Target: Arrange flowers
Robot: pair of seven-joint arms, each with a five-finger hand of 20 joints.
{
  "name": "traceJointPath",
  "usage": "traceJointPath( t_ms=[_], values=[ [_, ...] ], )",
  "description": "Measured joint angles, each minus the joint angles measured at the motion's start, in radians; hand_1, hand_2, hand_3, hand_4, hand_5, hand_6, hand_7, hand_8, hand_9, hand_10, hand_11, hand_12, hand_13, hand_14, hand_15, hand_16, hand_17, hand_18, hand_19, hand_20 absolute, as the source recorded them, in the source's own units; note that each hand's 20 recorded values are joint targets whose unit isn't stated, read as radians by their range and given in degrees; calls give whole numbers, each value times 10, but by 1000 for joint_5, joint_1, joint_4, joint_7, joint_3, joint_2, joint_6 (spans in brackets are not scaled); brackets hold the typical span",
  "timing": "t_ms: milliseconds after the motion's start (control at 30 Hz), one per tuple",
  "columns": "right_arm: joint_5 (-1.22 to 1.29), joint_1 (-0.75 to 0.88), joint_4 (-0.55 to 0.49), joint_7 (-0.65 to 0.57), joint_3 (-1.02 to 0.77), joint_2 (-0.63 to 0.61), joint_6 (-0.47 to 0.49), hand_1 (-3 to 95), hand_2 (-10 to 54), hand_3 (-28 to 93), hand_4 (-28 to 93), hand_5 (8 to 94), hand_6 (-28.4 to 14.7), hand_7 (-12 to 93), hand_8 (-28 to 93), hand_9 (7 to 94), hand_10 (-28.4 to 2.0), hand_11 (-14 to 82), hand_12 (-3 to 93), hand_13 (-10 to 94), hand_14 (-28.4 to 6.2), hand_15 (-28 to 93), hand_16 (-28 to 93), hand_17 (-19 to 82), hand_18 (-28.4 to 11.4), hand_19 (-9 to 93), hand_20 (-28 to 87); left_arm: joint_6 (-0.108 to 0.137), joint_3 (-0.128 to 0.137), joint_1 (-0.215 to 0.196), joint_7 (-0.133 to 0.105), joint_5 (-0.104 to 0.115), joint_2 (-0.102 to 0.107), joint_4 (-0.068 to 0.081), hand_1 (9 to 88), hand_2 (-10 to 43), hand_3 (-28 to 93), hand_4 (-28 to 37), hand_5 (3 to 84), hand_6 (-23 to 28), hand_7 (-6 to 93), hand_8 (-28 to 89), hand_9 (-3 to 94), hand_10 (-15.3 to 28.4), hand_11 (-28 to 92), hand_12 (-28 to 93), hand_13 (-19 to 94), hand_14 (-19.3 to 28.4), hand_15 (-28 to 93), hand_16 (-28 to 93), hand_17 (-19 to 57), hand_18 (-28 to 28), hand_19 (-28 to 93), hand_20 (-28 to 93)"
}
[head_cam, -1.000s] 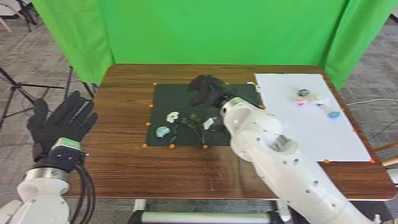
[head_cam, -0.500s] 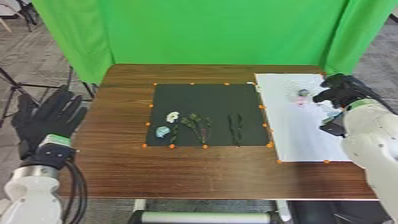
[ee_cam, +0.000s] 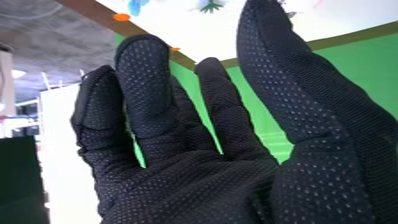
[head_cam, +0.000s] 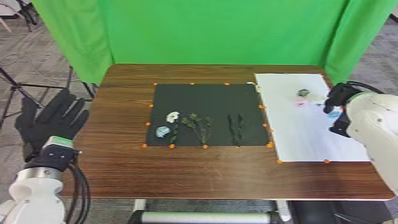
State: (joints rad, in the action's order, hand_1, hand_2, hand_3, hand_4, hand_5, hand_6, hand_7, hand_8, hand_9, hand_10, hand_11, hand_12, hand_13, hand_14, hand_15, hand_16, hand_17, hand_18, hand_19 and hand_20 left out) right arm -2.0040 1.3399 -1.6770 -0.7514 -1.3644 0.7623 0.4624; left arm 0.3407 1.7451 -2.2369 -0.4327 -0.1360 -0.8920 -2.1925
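In the head view, with 12 o'clock away from the robot, a black sheet point(head_cam: 209, 97) lies mid-table. Near its 9 o'clock side rests a white flower point(head_cam: 172, 117), head toward 12, a dark stem running from it toward 6; a pale blue flower point(head_cam: 163, 131) sits toward 8. Leafy sprigs point(head_cam: 197, 127) lie toward 6, fanning out toward 12, feet gathered toward 6. Dark stems point(head_cam: 235, 130), toward 5, run nearly parallel, long axes from 12 to 6.

On the white sheet point(head_cam: 311, 137), a pink flower point(head_cam: 300, 101) lies near 12 and a blue flower point(head_cam: 335, 113) toward 3; which way these two point, I cannot tell. The right hand point(head_cam: 339, 94) is at that sheet's 3 o'clock edge, near the blue flower. The left hand point(head_cam: 53, 120) is past the table's 9 o'clock edge, fingers straight and spread.

In the right wrist view, the right hand point(ee_cam: 195, 182) has its fingers nearly straight, loosely apart, the thumb standing off. The blue flower is beyond them, over the white sheet.
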Motion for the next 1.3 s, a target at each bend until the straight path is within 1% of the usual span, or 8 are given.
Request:
traceJointPath(
  t_ms=[133, 367, 567, 767, 867, 1100, 1233, 1300],
  values=[
    [22, -41, 31, -29, 47, -1, 30, 461, -95, 773, -283, 395, -96, 102, -101, 339, -258, 72, 70, 617, -133, 614, 185, 328, -245, 800, 352, 19, -3, -2, -5, 9, 0, -1, 229, 130, 709, -283, 396, 80, 163, -91, 302, 135, 210, 94, 198, 131, 333, -96, -57, 108, 282, 76],
    [89, -73, 75, -78, 64, 9, 101, 444, -95, 771, -282, 392, -189, 28, -89, 351, -251, 82, 73, 637, -128, 602, 200, 340, -246, 817, 329, 28, -2, -12, -6, 12, -6, -4, 229, 132, 709, -283, 400, 81, 165, -91, 303, 135, 213, 92, 198, 132, 336, -98, -58, 108, 285, 76],
    [91, -71, 83, -100, 67, 9, 83, 448, -95, 772, -282, 400, -207, 21, -89, 379, -259, 85, 77, 643, -124, 610, 199, 350, -245, 828, 323, 29, -1, -18, -5, 11, -12, -8, 230, 132, 709, -283, 402, 82, 167, -92, 304, 135, 215, 91, 198, 132, 337, -99, -58, 108, 285, 75],
    [86, -64, 96, -103, 71, 12, 63, 466, -95, 782, -282, 402, -151, 69, -96, 388, -198, 104, 85, 650, -116, 622, 206, 354, -235, 842, 311, 29, -1, -23, -4, 11, -14, -10, 232, 134, 708, -283, 403, 82, 167, -92, 304, 135, 216, 91, 199, 132, 338, -99, -58, 108, 286, 75],
    [64, -69, 133, -65, 102, 7, 21, 480, -95, 774, -282, 419, -144, 83, -104, 408, -197, 110, 88, 649, -109, 615, 236, 355, -233, 846, 309, 29, -2, -23, -4, 12, -14, -10, 231, 133, 709, -283, 403, 82, 168, -92, 304, 135, 215, 91, 199, 132, 338, -99, -58, 109, 286, 75],
    [15, -67, 155, -24, 118, 4, -50, 603, -95, 668, -282, 554, -60, 175, -124, 621, -158, 185, 158, 686, -50, 516, 357, 376, -214, 862, 326, 29, -2, -26, -4, 12, -14, -10, 232, 134, 708, -283, 403, 81, 167, -92, 305, 135, 216, 91, 199, 132, 338, -98, -58, 108, 286, 75],
    [-5, -56, 146, -37, 115, 3, -78, 653, -95, 658, -282, 602, -35, 277, -129, 712, -117, 139, 359, 701, -32, 440, 388, 394, -176, 800, 311, 29, -1, -30, -3, 12, -14, -12, 232, 134, 707, -283, 403, 81, 167, -92, 305, 135, 216, 91, 199, 132, 338, -98, -58, 108, 285, 74],
    [-5, -49, 143, -40, 107, 4, -82, 662, -95, 658, -282, 604, -36, 329, -35, 720, -110, 159, 411, 704, -32, 424, 394, 403, -163, 781, 307, 29, 0, -32, -2, 12, -14, -13, 232, 134, 708, -283, 403, 81, 167, -92, 305, 135, 216, 91, 200, 133, 338, -98, -58, 108, 284, 74]
  ],
)
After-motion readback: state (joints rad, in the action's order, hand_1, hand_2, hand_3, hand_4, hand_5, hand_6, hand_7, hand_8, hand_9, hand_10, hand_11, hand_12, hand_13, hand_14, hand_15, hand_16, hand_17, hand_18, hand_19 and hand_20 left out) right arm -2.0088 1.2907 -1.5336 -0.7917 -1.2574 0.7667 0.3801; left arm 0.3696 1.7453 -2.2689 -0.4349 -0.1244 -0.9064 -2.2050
